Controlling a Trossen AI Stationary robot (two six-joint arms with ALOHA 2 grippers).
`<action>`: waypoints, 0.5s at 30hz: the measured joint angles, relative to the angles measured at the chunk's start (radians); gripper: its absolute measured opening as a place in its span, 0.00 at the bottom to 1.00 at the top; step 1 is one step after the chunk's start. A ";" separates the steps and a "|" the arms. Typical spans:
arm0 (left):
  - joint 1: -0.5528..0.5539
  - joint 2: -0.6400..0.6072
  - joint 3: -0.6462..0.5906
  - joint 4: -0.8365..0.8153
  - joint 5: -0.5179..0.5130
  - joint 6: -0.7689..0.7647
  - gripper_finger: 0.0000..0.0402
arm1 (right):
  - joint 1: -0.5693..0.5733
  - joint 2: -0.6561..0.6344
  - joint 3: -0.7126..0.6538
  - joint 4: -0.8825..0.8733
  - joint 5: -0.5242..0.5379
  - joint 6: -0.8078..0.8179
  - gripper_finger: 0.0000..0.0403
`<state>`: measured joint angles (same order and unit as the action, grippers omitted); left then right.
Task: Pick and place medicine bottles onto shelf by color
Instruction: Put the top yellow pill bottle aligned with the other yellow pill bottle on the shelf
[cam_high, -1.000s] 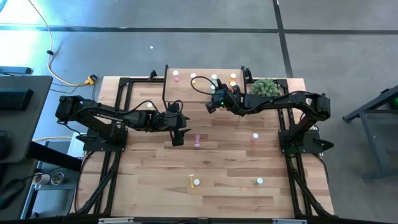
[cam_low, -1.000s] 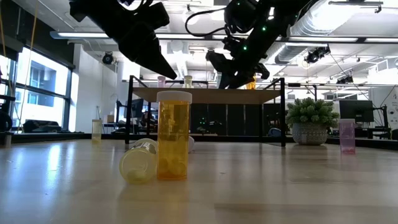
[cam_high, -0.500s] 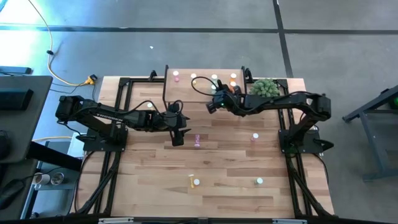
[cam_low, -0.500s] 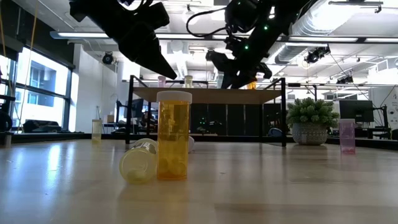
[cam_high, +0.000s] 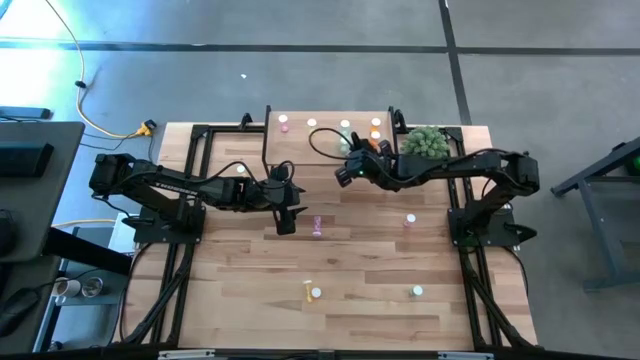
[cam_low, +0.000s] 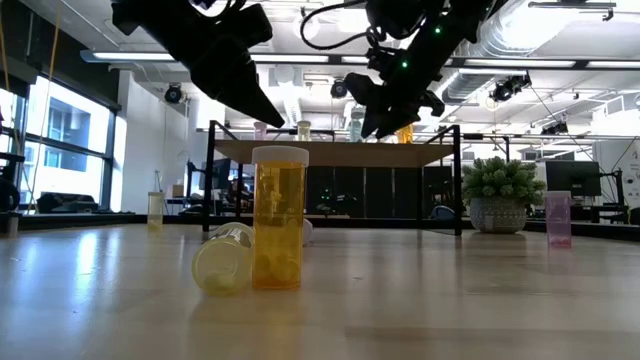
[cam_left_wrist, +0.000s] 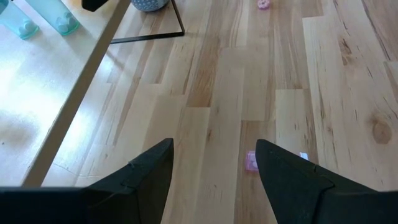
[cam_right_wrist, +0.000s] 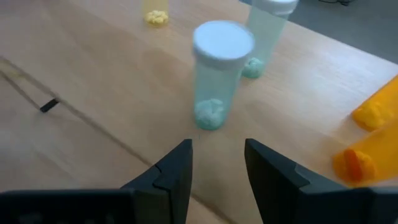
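- Light-wood shelf (cam_high: 300, 140) on black legs, at the bench's far edge, is seen to carry a row of white-capped bottles already: pink (cam_high: 283, 121) at the left, orange (cam_high: 375, 127) at the right.
- Sorting is judged to be well under way but unfinished: a pink bottle (cam_high: 317, 226) mid-bench, another pink one (cam_high: 409, 220) to the right, a green one (cam_high: 417, 291) and an orange and a yellow one (cam_high: 312, 292) near the front are left on the wooden bench (cam_high: 230, 300).
- Right pincer (cam_right_wrist: 216, 163) is held partly open over the shelf, empty, just before a translucent green bottle (cam_right_wrist: 217, 74) standing there.
- Left pincer (cam_left_wrist: 214, 163) is held partly open above mid-bench, nothing gripped, beside the mid-bench pink bottle.
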<state>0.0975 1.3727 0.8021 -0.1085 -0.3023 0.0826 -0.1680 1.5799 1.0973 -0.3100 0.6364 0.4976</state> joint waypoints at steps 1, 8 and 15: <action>0.000 0.000 0.000 0.000 0.000 0.000 0.54 | 0.004 0.000 0.000 0.000 0.000 0.000 0.34; 0.000 0.000 0.000 -0.002 0.000 0.000 0.54 | 0.036 -0.026 0.000 -0.057 -0.001 0.053 0.34; 0.000 0.000 0.000 -0.003 -0.015 0.000 0.54 | 0.060 -0.129 0.000 -0.126 -0.009 0.097 0.34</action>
<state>0.0975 1.3727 0.8021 -0.1120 -0.3177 0.0826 -0.1080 1.4512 1.0973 -0.4362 0.6271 0.5946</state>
